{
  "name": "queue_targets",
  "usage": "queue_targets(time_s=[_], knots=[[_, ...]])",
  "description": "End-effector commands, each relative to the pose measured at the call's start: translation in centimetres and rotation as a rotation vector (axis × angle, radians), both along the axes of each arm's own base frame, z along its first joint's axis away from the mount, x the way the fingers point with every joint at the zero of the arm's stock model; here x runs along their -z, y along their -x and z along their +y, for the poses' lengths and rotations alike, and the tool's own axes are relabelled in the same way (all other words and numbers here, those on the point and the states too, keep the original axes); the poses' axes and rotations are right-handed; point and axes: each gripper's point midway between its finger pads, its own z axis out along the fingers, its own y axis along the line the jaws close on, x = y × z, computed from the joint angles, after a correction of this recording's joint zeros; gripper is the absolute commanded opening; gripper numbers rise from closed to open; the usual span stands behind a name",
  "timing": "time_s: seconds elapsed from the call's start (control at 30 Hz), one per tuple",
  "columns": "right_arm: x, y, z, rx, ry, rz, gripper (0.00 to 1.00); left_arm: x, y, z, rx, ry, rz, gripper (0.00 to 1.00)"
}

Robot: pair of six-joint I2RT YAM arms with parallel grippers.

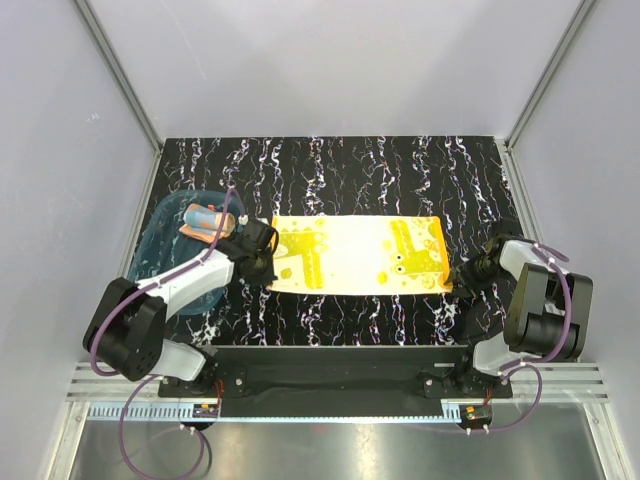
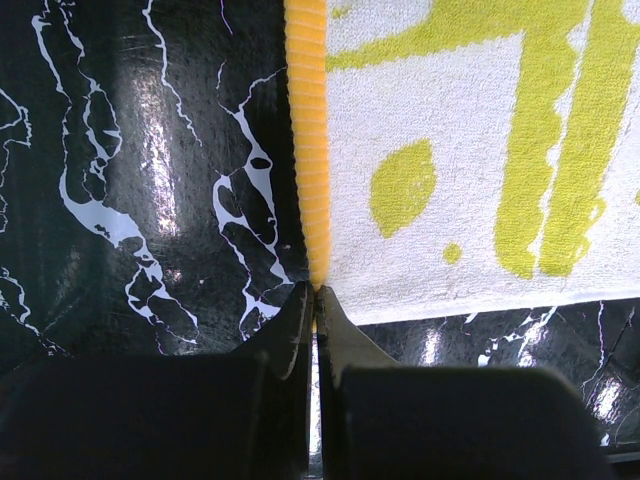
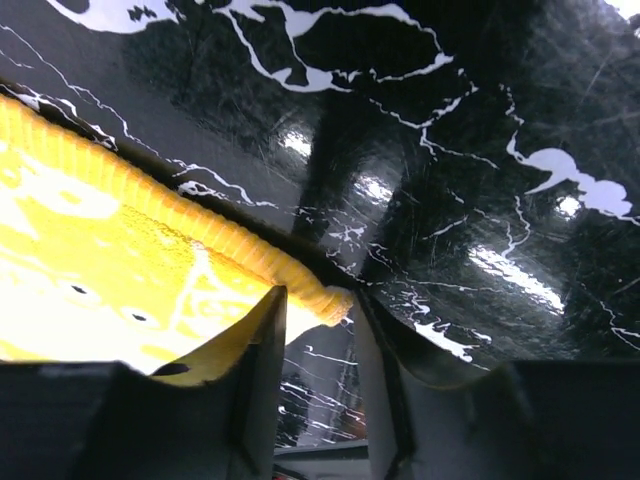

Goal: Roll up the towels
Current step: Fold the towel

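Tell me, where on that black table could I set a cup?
Widest bare patch: the far strip of table between the yellow towel and the back wall. A thinner strip runs between the towel and the arm bases. Crowded: the left, with the tray and left gripper, and the right gripper at the towel's corner.

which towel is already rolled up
The orange-pink towel, in the teal tray; the yellow towel lies spread flat on the table.
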Motion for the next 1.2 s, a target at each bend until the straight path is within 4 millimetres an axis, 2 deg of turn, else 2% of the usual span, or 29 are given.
queue_targets(time_s=[0.0,0.03,0.13,0.17,0.37,0.53,0.7,0.77,0.9,1.03,1.17], knots=[[2.4,-0.1,-2.2,-0.009,0.113,0.009,0.38,-0.9,-0.6,-0.3,0.018,0.024,-0.030,0.00],[2.4,-0.1,-2.1,-0.011,0.109,0.003,0.24,-0.8,-0.7,-0.4,0.018,0.024,-0.030,0.00],[2.1,-0.4,-1.8,-0.016,0.095,-0.034,0.03,-0.7,-0.7,-0.3,0.017,0.021,-0.026,0.00],[2.0,-0.5,-1.8,-0.017,0.095,-0.037,0.00,-0.7,-0.7,-0.3,0.020,0.022,-0.027,0.00],[0.4,-0.9,-1.2,-0.030,0.071,-0.081,0.00,-1.2,-0.3,-0.5,0.018,0.042,-0.021,0.00],[-3.3,-1.1,-0.9,-0.029,0.077,-0.173,0.00,-2.8,0.3,-0.7,0.005,0.090,-0.036,0.00],[-6.2,0.3,-0.1,-0.036,0.071,-0.237,0.00,-2.9,1.7,-0.4,-0.021,0.113,-0.018,0.00],[-6.6,1.2,0.1,-0.035,0.071,-0.228,0.00,-2.8,2.7,-0.4,-0.020,0.135,-0.004,0.00],[-8.1,2.0,1.9,-0.030,-0.008,-0.276,0.00,-2.9,4.4,-0.2,-0.041,0.174,0.014,0.00],[-9.9,3.1,2.8,-0.034,-0.031,-0.319,0.00,-3.8,6.0,0.0,-0.041,0.218,0.013,0.00],[-11.6,5.2,3.5,-0.059,-0.026,-0.349,0.00,-4.9,7.1,0.0,-0.043,0.255,0.006,0.00]])
